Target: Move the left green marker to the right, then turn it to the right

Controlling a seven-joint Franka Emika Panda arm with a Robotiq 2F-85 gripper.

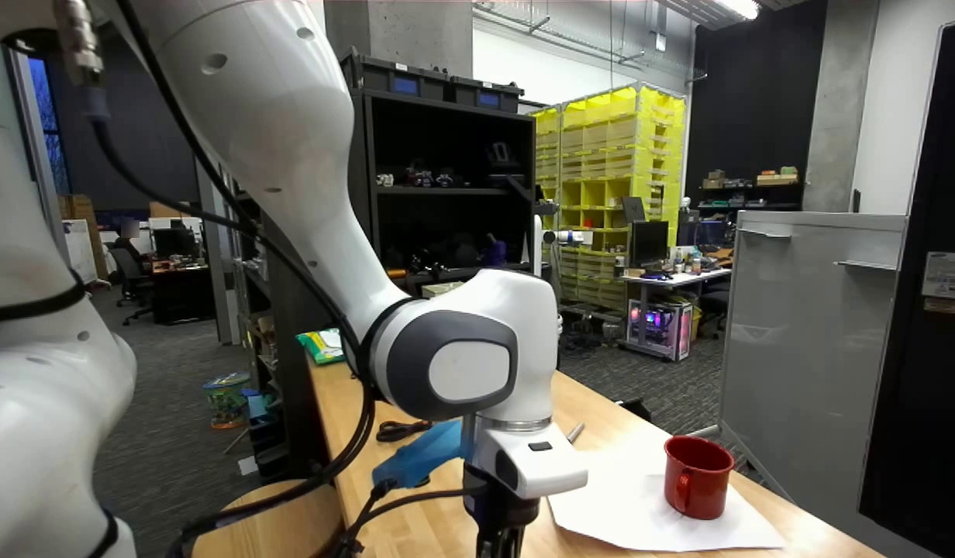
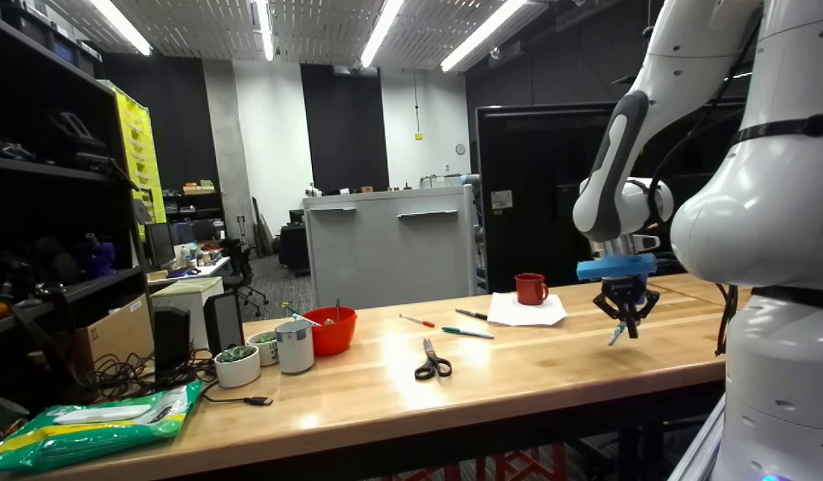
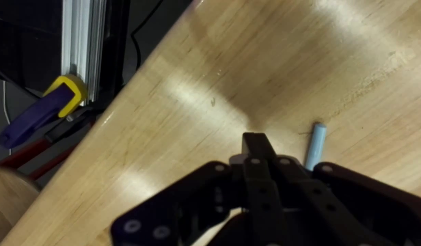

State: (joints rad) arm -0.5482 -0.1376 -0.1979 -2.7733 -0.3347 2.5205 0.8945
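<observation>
At the right of the frame, in an exterior view, a white-and-grey jointed robot arm (image 2: 692, 73) is reaching down over a pale wooden surface (image 2: 378, 394), its black two-fingered gripper (image 2: 630, 333) pointing downward. Jaws are standing closed, finger against finger.

Just beside the fingertips, a slim cylindrical light blue-green marker (image 2: 614, 335) is appearing to lie on the surface; in the wrist view its pale blue end is showing right of the fingertips, the remainder passing out of sight behind the gripper. Whether gripper and marker are touching is not showing clearly.

Near the centre of the frame, well apart from the gripper, a slim green-capped marker (image 2: 467, 333) is lying between a thin black pen (image 2: 471, 314) and a pair of black-handled metal scissors (image 2: 431, 361). Left of these, a red-and-white pen (image 2: 417, 321) is lying.

Right of centre, a glossy red mug (image 2: 530, 290) is standing on a white paper sheet (image 2: 512, 316).

Left of centre, a round orange-red bowl (image 2: 335, 334) is holding slender items; beside it, a grey-and-white cylindrical container (image 2: 295, 351) is standing next to two small white plant pots (image 2: 238, 371).

At lower left, a green-and-yellow plastic packet (image 2: 97, 427) is lying flat.
</observation>
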